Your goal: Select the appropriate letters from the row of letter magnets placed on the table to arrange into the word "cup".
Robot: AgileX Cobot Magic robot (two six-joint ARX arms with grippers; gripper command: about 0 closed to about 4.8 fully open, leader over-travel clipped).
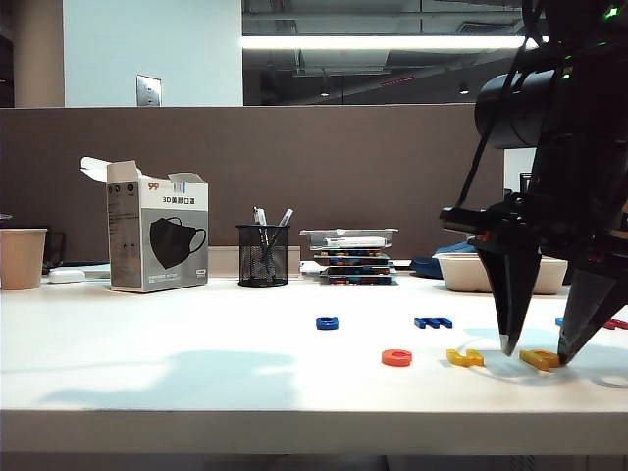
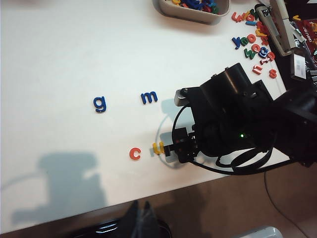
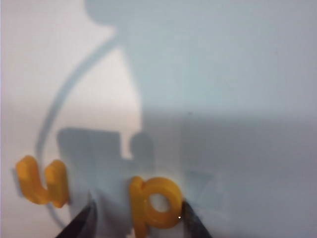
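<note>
On the white table a red-orange "c", a yellow "u" and a yellow "p" lie in a line near the front edge. My right gripper points down over the "p", open, with one finger on each side. In the right wrist view the "p" lies flat between the fingertips; one touches it, the other stands apart. The "u" is beside it. My left gripper is shut and empty, off the table's front edge. Blue "g" and "m" lie farther back.
A mask box, a mesh pen holder, a paper cup and a stack of flat boxes line the back. A white tray of letters stands behind the right arm, with loose letters beside it.
</note>
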